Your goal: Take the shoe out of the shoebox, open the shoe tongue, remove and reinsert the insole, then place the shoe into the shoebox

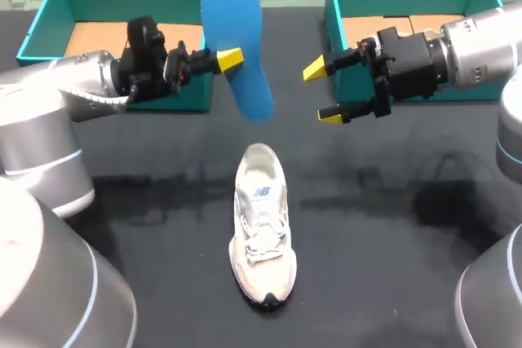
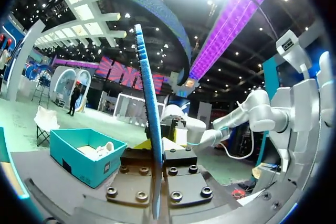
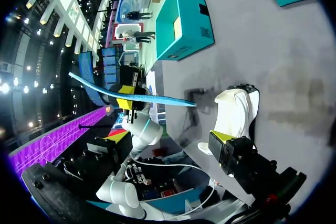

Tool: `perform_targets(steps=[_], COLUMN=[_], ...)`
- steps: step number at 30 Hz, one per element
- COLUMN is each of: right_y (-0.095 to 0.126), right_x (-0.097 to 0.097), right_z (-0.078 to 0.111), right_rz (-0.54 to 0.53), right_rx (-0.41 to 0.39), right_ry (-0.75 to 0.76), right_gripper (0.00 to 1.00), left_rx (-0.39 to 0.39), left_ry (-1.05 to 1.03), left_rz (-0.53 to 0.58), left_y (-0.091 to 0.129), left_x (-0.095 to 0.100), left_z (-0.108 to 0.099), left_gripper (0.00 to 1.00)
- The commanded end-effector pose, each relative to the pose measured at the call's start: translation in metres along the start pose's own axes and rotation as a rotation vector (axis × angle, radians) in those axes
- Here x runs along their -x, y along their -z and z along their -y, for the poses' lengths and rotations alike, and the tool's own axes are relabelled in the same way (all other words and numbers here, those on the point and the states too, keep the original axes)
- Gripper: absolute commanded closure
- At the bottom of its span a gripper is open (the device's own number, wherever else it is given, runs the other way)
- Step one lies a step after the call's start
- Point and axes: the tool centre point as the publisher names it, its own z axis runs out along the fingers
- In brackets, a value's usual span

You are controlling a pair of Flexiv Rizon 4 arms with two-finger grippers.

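Insole [image 1: 235, 34], blue, is pinched in our left end effector [image 1: 227, 60], the yellow tips closed on its edge about halfway along; it stands on end above the desk [image 1: 391, 201], wider end up and narrower end down; from the left wrist we see it edge-on [image 2: 150, 124], rising straight between the two finger blocks of that end effector [image 2: 156, 148].

Our right end effector [image 1: 322, 94] hangs just right of the insole and apart from it; its fingers are spread wide, hold nothing, and point left toward the insole; in the right wrist view both of its fingertips [image 3: 222, 137] show, with the insole [image 3: 131, 95] ahead and the left end effector [image 3: 125, 103] gripping it.

Nearer than both end effectors, the white shoe [image 1: 263, 230] stands on its sole in the middle of the desk, toe toward the near edge and heel far; it lies outside both boxes; the right wrist also takes it in [image 3: 233, 108].

At the far left, behind our left arm, sits the teal left shoebox [image 1: 37, 34], open, with brown cardboard inside; the right shoebox [image 1: 334, 14], alike and also open, sits at the far right behind our right arm.
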Motion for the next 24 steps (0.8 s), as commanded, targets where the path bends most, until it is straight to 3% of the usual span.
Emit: perform_targets(steps=[1,3,6,10,15,24], right_y=[-0.002,-0.002,-0.003,-0.01,-0.014,-0.015], right_x=[0.0,0.0,0.0,-0.002,-0.006,-0.007], right_z=[-0.001,-0.001,-0.003,-0.011,-0.017,-0.018], right_rz=[0.002,0.002,-0.005,-0.03,-0.059,-0.094], right_rx=[0.0,0.0,-0.005,-0.008,-0.008,-0.005], right_ry=[0.0,0.0,0.012,0.042,0.053,0.07], right_gripper=[0.0,0.0,0.0,0.0,0.0,0.0], left_rx=[0.026,0.059,0.036,0.075,0.138,0.138], left_ry=[-0.129,-0.27,-0.433,-0.657,-1.203,-1.203], left_rz=[-0.032,-0.052,-0.107,-0.126,-0.163,-0.163], left_y=[0.001,0.002,0.007,0.01,0.021,0.021], left_x=[0.002,0.003,0.003,0.005,-0.002,-0.002], left_z=[-0.011,-0.019,-0.016,-0.012,0.009,0.009], left_gripper=[1.0,1.0,1.0,1.0,1.0,1.0])
